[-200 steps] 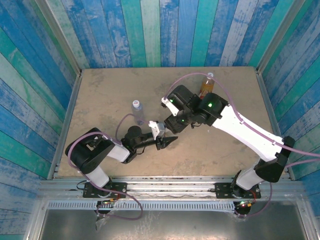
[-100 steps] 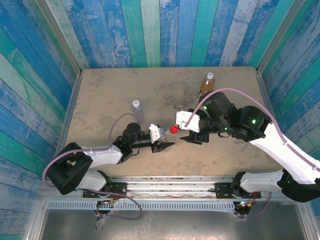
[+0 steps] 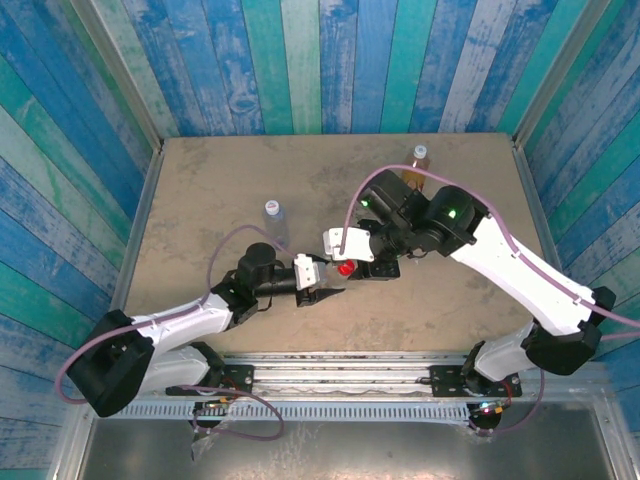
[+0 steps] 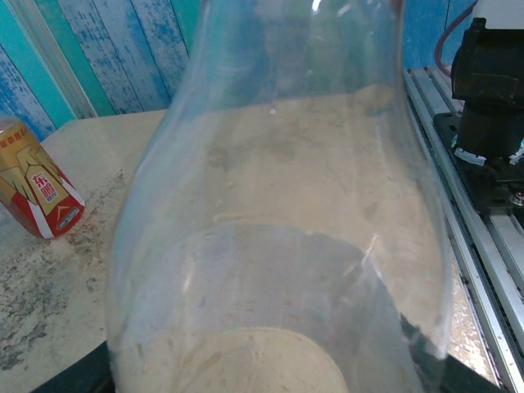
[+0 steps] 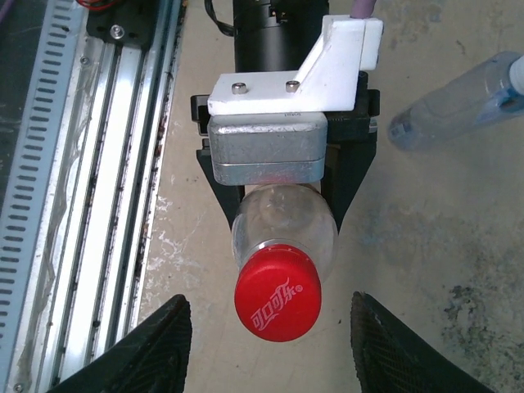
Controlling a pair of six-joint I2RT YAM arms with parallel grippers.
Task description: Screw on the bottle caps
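My left gripper is shut on a clear bottle and holds it level above the table, its neck pointing right. A red cap sits on that neck, also seen as a red cap from above. My right gripper faces the cap head-on, its fingers wide apart on either side and not touching it. In the left wrist view the clear bottle is very close. A bluish bottle and an amber bottle stand capped on the table.
The amber bottle with its orange label stands at the far left of the left wrist view. The bluish bottle lies beyond the left gripper. The metal rail runs along the table's near edge, with an arm base on it.
My right gripper has swung left and come up to the red cap, its jaws narrowing. The left arm has drawn back a little to the left with the bottle.
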